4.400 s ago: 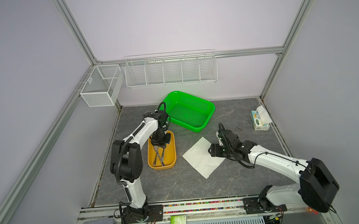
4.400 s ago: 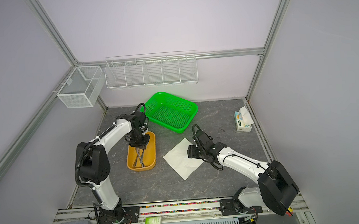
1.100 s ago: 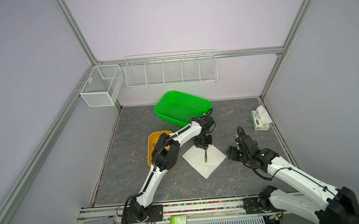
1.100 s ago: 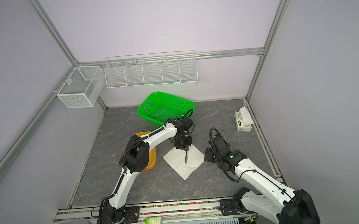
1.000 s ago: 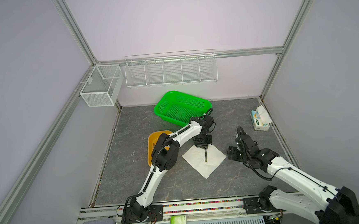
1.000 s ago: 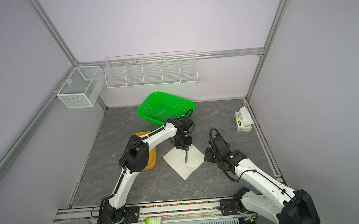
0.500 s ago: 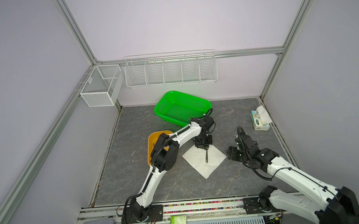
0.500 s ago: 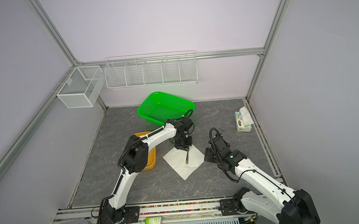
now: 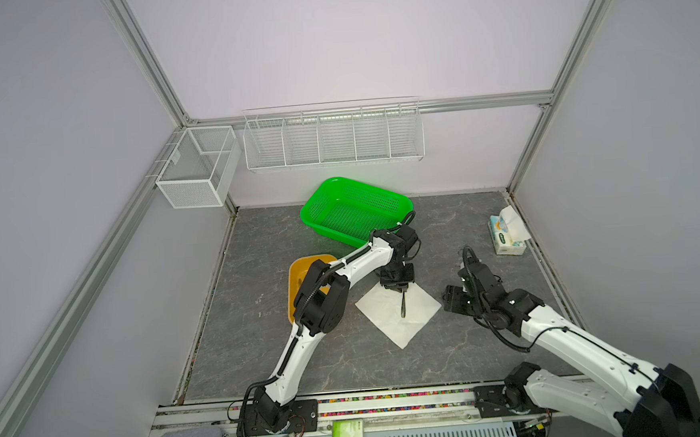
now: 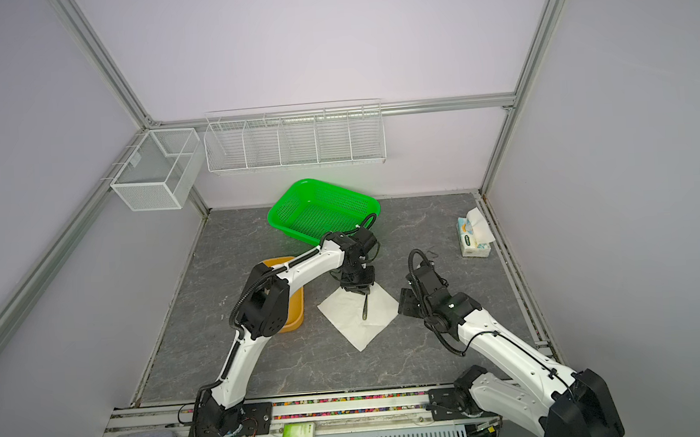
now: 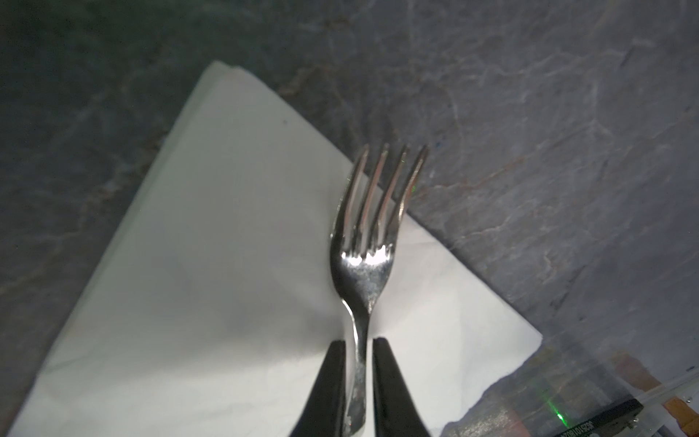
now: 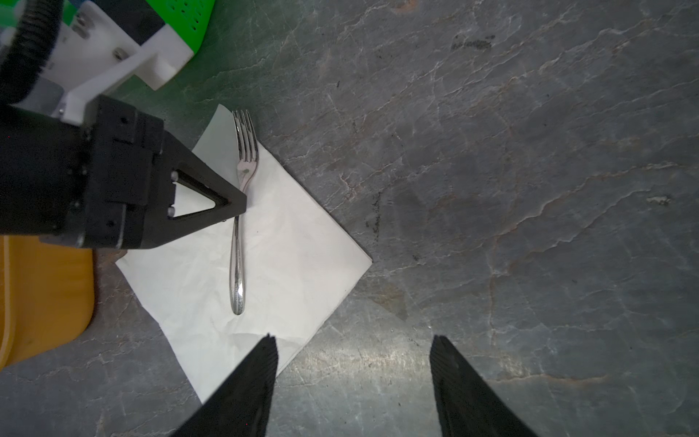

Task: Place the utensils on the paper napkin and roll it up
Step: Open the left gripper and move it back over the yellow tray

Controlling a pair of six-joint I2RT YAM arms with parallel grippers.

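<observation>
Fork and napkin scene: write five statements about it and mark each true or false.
1. The fork lies on the paper napkin. True.
2. The right gripper holds a spoon. False: it is open and empty.
3. The left gripper straddles the fork's handle. True.
4. The green basket holds utensils. False: it looks empty.
5. The tissue pack sits on the napkin. False: it stands well apart from it.

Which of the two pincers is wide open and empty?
The right pincer, its jaws spread wide by the paper napkin's corner. The left pincer sits narrow around the fork's handle.
</observation>
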